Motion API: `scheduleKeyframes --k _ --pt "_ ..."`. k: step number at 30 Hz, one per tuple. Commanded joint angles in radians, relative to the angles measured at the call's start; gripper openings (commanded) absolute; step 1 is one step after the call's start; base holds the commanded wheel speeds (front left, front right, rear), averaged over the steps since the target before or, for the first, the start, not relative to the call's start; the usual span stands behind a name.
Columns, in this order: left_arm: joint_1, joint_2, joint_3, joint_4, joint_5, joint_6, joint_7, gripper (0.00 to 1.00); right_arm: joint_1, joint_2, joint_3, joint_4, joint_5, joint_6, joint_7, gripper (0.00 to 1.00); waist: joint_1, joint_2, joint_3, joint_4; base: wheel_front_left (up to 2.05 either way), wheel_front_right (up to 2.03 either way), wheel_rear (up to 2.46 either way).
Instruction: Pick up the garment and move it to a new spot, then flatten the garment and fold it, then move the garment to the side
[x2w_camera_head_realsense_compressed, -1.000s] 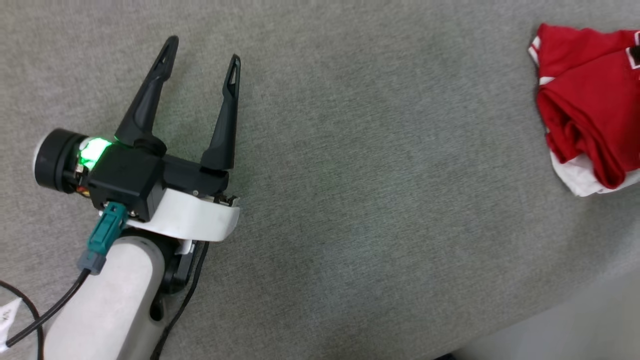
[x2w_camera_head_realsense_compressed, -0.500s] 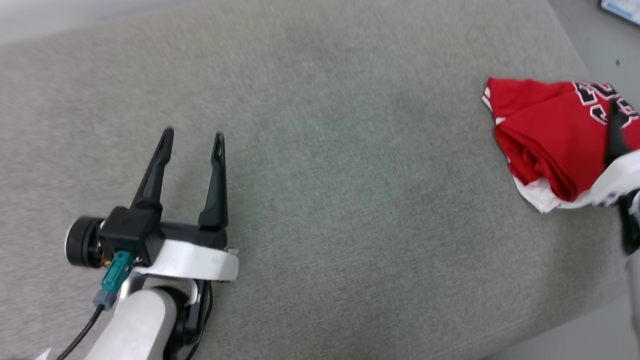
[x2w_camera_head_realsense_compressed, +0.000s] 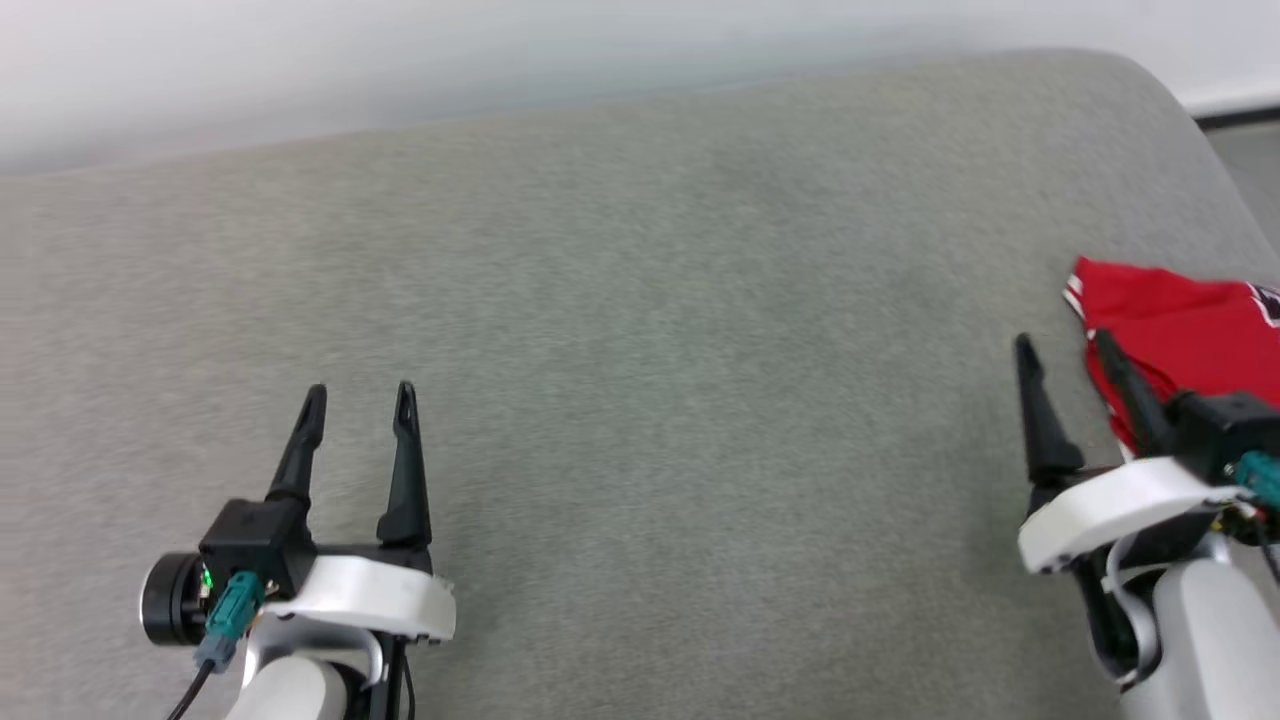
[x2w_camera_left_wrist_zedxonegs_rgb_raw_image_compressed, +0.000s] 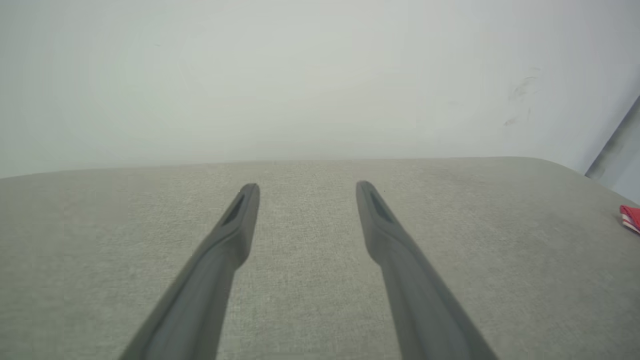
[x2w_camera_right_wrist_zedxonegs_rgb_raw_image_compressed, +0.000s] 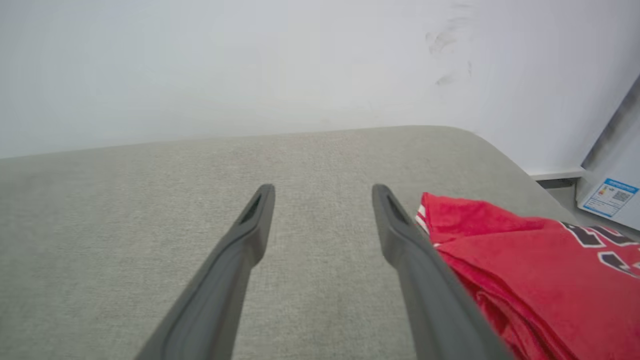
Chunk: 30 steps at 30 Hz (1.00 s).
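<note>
The garment (x2w_camera_head_realsense_compressed: 1180, 320), a red jersey shirt with striped trim, lies folded in a bundle at the right end of the grey cushioned surface (x2w_camera_head_realsense_compressed: 700, 300). Dark white-outlined lettering shows on it (x2w_camera_right_wrist_zedxonegs_rgb_raw_image_compressed: 545, 270) in the right wrist view. My right gripper (x2w_camera_head_realsense_compressed: 1065, 345) stands open just left of the bundle, holding nothing, its right finger above the cloth's near edge. My left gripper (x2w_camera_head_realsense_compressed: 360, 397) is open at the lower left over bare fabric, far from the shirt. A small red corner of the garment (x2w_camera_left_wrist_zedxonegs_rgb_raw_image_compressed: 631, 218) appears at the right edge of the left wrist view.
A pale wall (x2w_camera_head_realsense_compressed: 500, 60) runs behind the grey surface. The surface's rounded right end drops off just past the garment. On the floor beyond stands a white appliance with a label (x2w_camera_right_wrist_zedxonegs_rgb_raw_image_compressed: 610, 195). Bare fabric spreads between the two grippers.
The head camera has tilted up, bringing in the wall and the right gripper. The right arm has drawn back off the garment and now stands at its left edge, open.
</note>
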Motion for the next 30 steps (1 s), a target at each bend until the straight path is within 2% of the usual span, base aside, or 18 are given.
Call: scheduleKeyframes --k 1,7,14,21,30 --pt "0.018 -0.002 0.006 0.009 -0.004 0.003 -0.005 1.00 0.029 0.008 0.007 -0.032 -0.001 -0.001 0.009 1.00 0.0001 0.0000 -0.040 0.047 0.00 0.00 0.00" --pt "0.066 0.006 0.031 0.037 -0.002 0.008 -0.013 1.00 0.138 0.042 0.022 -0.208 -0.010 -0.001 0.057 1.00 0.0001 0.0000 -0.095 0.106 0.00 0.00 0.00" --pt "0.132 0.036 0.040 0.045 0.008 0.000 -0.016 1.00 0.269 0.071 0.006 -0.373 -0.032 -0.001 0.122 1.00 0.0001 0.0000 -0.166 0.116 0.00 0.00 0.00" --pt "0.178 0.041 0.016 0.042 0.003 -0.008 -0.004 1.00 0.356 0.083 -0.005 -0.460 -0.057 -0.001 0.175 1.00 0.0001 0.0000 -0.210 0.115 0.00 0.00 0.00" --pt "0.199 0.049 0.008 0.022 0.005 0.006 0.003 1.00 0.385 0.090 0.006 -0.502 -0.072 -0.001 0.201 1.00 0.0001 0.0000 -0.220 0.116 0.00 0.00 0.00"
